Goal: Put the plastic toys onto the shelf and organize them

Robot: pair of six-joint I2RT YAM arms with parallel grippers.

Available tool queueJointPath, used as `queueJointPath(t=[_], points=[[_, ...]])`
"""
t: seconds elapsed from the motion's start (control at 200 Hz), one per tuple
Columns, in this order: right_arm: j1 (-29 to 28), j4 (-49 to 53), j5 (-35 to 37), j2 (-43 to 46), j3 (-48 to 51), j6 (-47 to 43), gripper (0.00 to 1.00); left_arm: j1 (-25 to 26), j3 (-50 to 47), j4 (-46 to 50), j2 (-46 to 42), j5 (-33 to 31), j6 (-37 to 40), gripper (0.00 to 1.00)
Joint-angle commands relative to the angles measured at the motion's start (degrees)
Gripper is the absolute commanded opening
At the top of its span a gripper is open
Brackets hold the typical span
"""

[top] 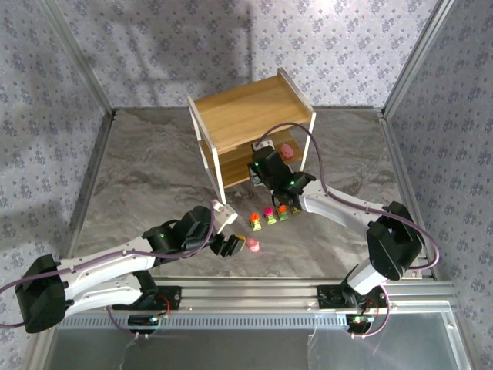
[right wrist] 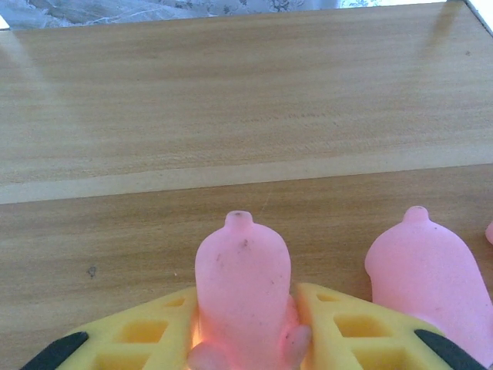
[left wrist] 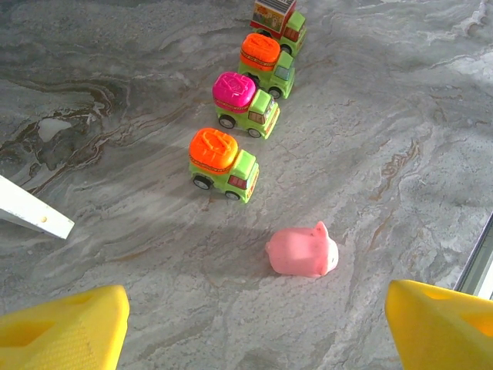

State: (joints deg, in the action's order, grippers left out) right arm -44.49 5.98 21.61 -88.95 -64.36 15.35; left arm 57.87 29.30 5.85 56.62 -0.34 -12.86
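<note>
My right gripper is inside the lower tier of the shelf, its yellow fingers shut on a pale-pink figure that stands on the wooden board. A second pink figure stands just to its right. On the table, a pink pig-like toy lies on its side. My left gripper hovers open just short of it, fingers wide apart. Beyond the pig, four yellow-green trucks stand in a row: orange-topped, magenta-topped, orange-topped, and a brown-topped one.
A white shelf leg rests on the marble table at the left of the left wrist view. A sliver of another pink toy shows at the right edge on the board. The right arm's cable loops past the shelf's right post.
</note>
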Motion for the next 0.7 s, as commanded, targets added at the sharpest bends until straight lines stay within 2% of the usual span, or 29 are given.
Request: queueJointPath(t=[0.0,0.695], points=[[0.31,1.37,-0.25,-0.53,-1.63,-0.76,0.36,-0.03,0.24,0.13,-0.29,-0.56,0.63,0.86],[0.29,1.01,-1.34,-0.97,-1.95,-0.50,0.41,-0.03,0.40,0.39,0.13,-1.23,0.51,0.86]])
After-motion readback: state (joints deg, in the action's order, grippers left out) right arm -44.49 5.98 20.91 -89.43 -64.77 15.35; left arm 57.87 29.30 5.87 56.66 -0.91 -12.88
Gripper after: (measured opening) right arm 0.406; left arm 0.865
